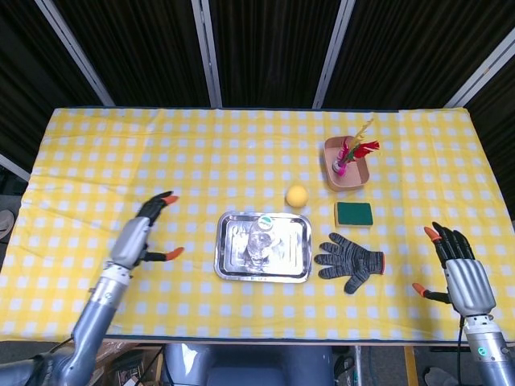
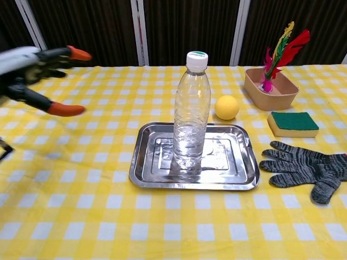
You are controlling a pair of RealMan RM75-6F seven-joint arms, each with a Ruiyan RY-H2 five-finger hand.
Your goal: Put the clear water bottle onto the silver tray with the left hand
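The clear plastic water bottle with a white cap (image 2: 190, 115) stands upright on the shiny silver metal tray (image 2: 241, 163), a little left of the tray's middle in the chest view, and nothing touches it. The tray lies flat on the table with the yellow and white checked cloth (image 1: 121, 161). The left hand (image 1: 141, 235) is well apart from the tray, over the cloth on the left side — its orange-tipped fingers (image 2: 79, 53) are spread wide and it holds nothing. The right hand (image 1: 455, 265) is at the right edge of the table near the front, also with its fingers apart and empty. Just behind the tray, on its right side, lies a small yellow ball (image 2: 226, 107). Right of the tray a dark grey knitted glove (image 2: 303, 169) lies flat on the cloth, its fingers pointing toward the tray. Behind the glove is a green sponge with a yellow underside (image 2: 293, 123), and further back a tan shallow box (image 2: 269, 89) holds a shuttlecock with red, pink and yellow feathers (image 2: 282, 51) — the feathers stand up and lean to the right.
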